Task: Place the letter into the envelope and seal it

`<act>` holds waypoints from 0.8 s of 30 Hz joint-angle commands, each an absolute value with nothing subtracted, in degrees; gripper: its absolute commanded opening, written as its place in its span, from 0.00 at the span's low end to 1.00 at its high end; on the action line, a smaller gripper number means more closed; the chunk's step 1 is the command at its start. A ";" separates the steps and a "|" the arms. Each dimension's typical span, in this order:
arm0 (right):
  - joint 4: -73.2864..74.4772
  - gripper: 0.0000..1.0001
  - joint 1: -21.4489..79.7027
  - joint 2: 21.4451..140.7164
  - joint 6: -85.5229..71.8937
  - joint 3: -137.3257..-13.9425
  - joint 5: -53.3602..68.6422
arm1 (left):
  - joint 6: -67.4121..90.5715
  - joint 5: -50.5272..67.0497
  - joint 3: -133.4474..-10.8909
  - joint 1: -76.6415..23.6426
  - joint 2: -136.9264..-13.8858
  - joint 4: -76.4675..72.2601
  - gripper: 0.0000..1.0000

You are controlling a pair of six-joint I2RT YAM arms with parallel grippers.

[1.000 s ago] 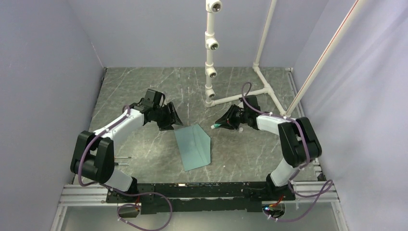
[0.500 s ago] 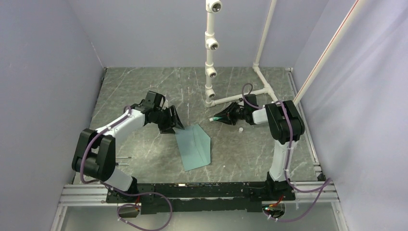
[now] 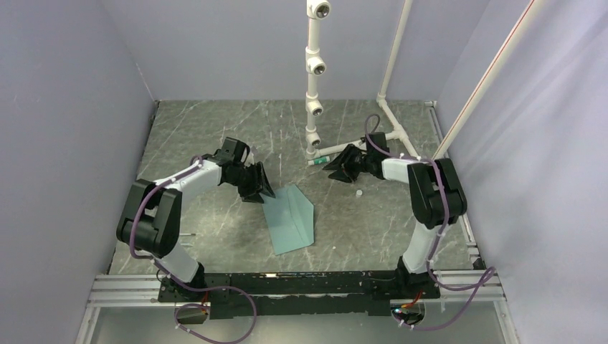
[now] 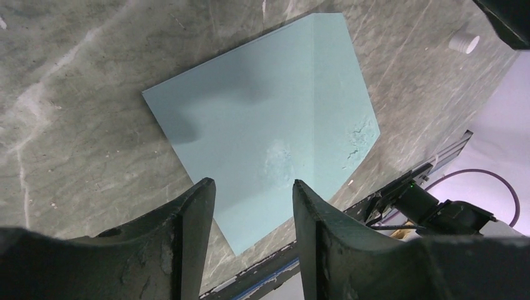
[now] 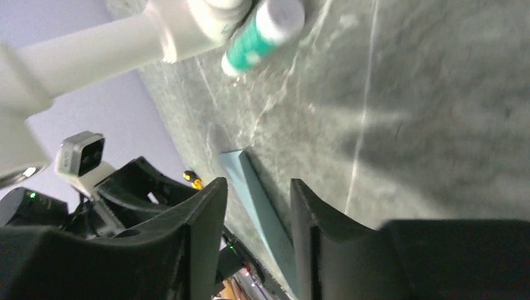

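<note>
The envelope (image 3: 288,218) lies flat on the grey surface (image 3: 201,129) between the two arms, teal, with a crease running its length and a narrower panel on the right arm's side. Nothing shows of what is inside it.

A second ago the right claw (image 3: 330,165) carried a green-and-white glue stick (image 3: 317,162). Now that stick lies on the surface against the foot of the white pipe frame (image 3: 313,107), and the claw sits just beside it with its fingers parted and nothing between them. A small white cap (image 3: 358,192) rests nearby.

The left claw (image 3: 262,193) has drifted a little nearer the envelope's far corner. It hangs just above that corner, fingers apart and empty, the teal paper showing through the gap.
</note>
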State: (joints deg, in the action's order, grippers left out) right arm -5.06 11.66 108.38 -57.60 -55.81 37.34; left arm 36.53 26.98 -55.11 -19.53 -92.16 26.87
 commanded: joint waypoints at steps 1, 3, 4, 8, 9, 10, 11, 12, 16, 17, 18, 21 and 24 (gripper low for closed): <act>-0.33 0.38 12.28 100.83 -51.24 -52.80 33.57 | 35.15 25.13 -56.60 -19.42 -92.67 25.65 0.52; 2.19 0.31 13.29 99.36 -50.60 -50.98 32.74 | 35.47 24.73 -55.51 -19.42 -93.00 24.86 0.49; 2.03 0.28 13.88 98.69 -51.04 -49.60 32.82 | 35.79 24.90 -54.94 -19.42 -93.19 24.17 0.47; -0.90 0.18 17.26 96.53 -53.25 -45.48 32.61 | 38.19 27.54 -51.98 -19.64 -93.82 19.18 0.38; -1.63 0.16 18.22 96.55 -53.67 -45.15 32.61 | 38.89 27.92 -51.03 -19.80 -93.85 17.79 0.36; -2.07 0.14 19.20 96.85 -54.04 -44.88 32.65 | 39.64 27.84 -50.50 -20.04 -93.99 16.81 0.35; -2.40 0.14 20.11 97.28 -54.36 -44.63 32.73 | 40.21 27.44 -50.15 -20.23 -94.27 16.15 0.33; -2.85 0.13 21.01 97.82 -54.63 -44.46 32.89 | 40.70 26.50 -50.15 -20.55 -94.75 16.21 0.32; -6.79 0.12 23.62 99.58 -56.31 -43.39 35.33 | 42.37 21.52 -50.88 -21.88 -96.94 18.80 0.26; -8.47 0.12 23.76 100.16 -56.80 -43.07 36.80 | 42.85 20.93 -50.92 -22.15 -97.65 19.24 0.25; -9.58 0.12 23.81 100.74 -57.12 -42.91 38.10 | 43.30 20.31 -50.83 -22.41 -98.05 19.58 0.24; -12.39 0.12 24.35 102.34 -58.24 -43.05 42.25 | 45.50 18.84 -49.97 -23.05 -98.82 20.04 0.21; -13.53 0.12 26.20 102.00 -58.00 -43.63 44.01 | 47.38 17.58 -49.60 -23.20 -99.77 21.90 0.19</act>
State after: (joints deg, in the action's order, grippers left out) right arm -8.12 24.43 102.19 -57.06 -43.35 39.29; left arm 44.10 22.33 -50.46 -22.22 -97.41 19.77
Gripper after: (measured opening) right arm 0.121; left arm 0.204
